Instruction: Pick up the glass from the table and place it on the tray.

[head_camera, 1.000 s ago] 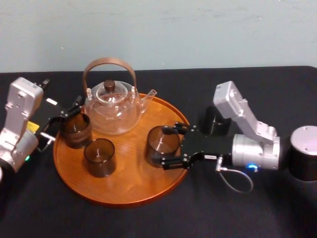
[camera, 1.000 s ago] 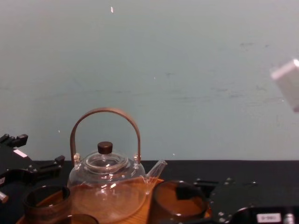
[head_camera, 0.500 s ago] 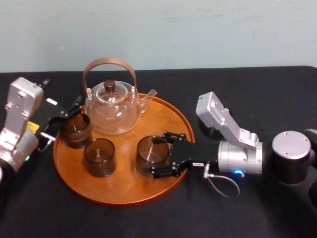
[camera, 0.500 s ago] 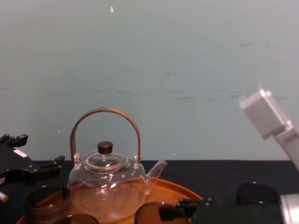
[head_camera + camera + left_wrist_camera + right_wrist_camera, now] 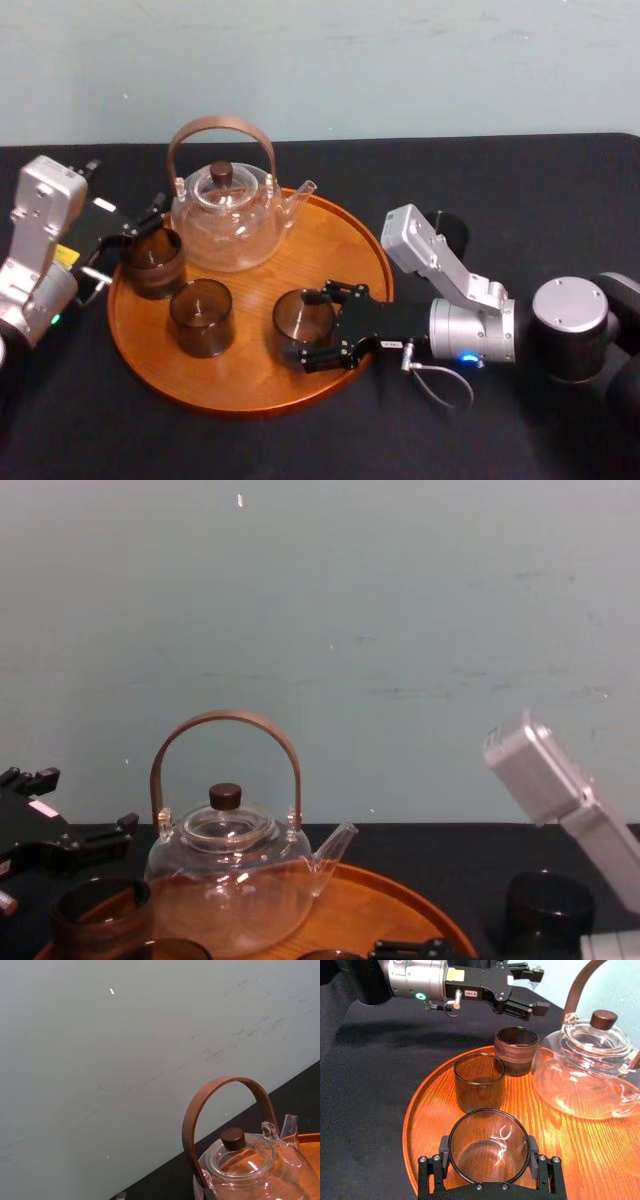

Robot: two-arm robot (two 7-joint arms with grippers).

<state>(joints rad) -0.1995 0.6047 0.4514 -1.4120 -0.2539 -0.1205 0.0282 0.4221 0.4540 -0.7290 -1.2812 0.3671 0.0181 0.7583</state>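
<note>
Head view: right pincer (image 5: 316, 327) clamped on the glass (image 5: 302, 318), standing on the tray's (image 5: 250, 392) near-right part. Left pincer (image 5: 125, 243) spread open beside the far-left tumbler (image 5: 152, 264).

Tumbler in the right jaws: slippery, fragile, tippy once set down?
Probably slippery: the glass has smooth, glossy walls where the right gripper clamps it between its jaws. Likely fragile, being thin and translucent. Unlikely to tip on the tray: short, wide, straight-sided. The left gripper sits by another tumbler.

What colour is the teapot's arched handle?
Brown; the handle shows best in the chest view.
</note>
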